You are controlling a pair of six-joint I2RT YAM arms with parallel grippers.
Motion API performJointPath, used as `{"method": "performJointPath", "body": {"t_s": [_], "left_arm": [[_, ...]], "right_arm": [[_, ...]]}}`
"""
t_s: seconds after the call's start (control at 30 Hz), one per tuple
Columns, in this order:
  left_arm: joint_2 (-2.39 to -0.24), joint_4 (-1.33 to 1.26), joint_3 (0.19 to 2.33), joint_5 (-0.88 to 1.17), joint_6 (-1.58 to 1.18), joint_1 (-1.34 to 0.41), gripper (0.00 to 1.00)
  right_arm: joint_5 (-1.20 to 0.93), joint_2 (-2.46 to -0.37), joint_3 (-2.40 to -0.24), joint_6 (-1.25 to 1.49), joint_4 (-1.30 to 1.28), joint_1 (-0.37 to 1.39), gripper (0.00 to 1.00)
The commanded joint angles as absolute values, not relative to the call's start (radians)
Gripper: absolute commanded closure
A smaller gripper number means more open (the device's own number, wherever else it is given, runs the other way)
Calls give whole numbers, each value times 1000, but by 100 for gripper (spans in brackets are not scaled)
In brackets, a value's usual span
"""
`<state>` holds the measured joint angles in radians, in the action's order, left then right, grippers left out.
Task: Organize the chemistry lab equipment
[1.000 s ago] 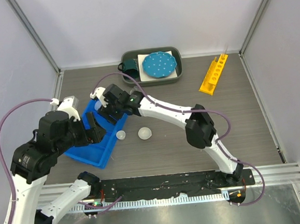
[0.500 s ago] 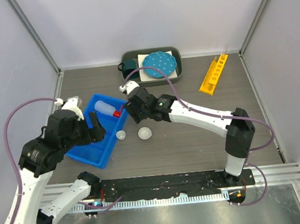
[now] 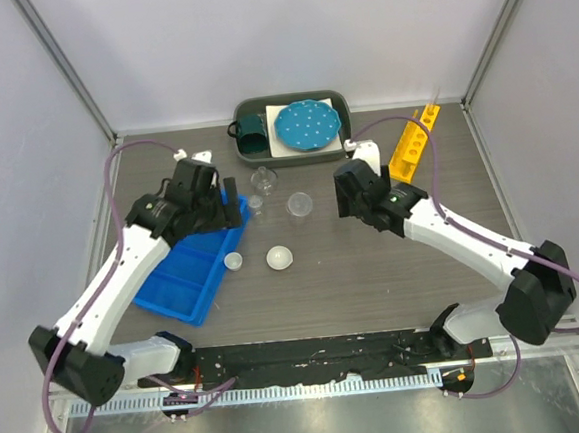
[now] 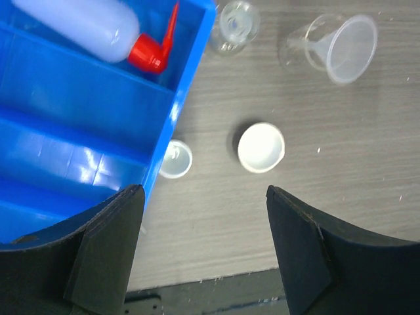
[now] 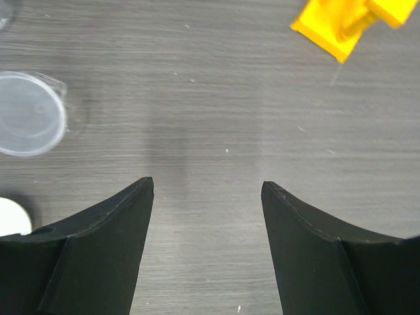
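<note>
The white squeeze bottle with its red nozzle lies in the far compartment of the blue tray, hidden under my left arm in the top view. A small clear flask stands just right of the tray. A clear beaker stands beside it, with what looks like a funnel in it. Two small round dishes sit nearer. The yellow rack lies far right. My left gripper is open and empty above the tray's right edge. My right gripper is open and empty over bare table.
A grey tray at the back holds a teal mug and a blue dotted plate. Walls enclose the table on three sides. The rack's near end shows at the top right of the right wrist view.
My right arm has pulled away from the blue tray to the right, leaving the bottle in it. My left arm has swung down over the tray's far end. The flask and beaker are now uncovered.
</note>
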<state>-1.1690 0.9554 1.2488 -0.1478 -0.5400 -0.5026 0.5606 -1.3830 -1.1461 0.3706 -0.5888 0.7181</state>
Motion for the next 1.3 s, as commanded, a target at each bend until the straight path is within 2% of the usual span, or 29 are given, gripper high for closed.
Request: {"method": "performJointPath", "body": {"t_s": [0.0, 0.13, 0.43, 0.67, 0.9, 1.0, 1.27], "left_arm": [[-1290, 795, 1353, -136, -552, -526, 22], [-1429, 770, 1448, -164, -565, -561, 28], [-1781, 859, 1746, -288, -574, -704, 31], [-1850, 821, 1720, -281, -604, -730, 38], [-1888, 790, 1707, -262, -606, -730, 41], [-1908, 779, 1707, -261, -606, -730, 48], [-1956, 769, 1715, -265, -598, -729, 53]], "right_arm": [[577, -1307, -1071, 466, -515, 706, 28], [542, -1296, -1039, 483, -496, 704, 27], [537, -1241, -962, 512, -460, 704, 27], [529, -1206, -920, 509, -456, 704, 28], [525, -1189, -905, 503, -454, 703, 28], [522, -1187, -900, 502, -453, 703, 28], [523, -1180, -888, 499, -448, 703, 27]]}}
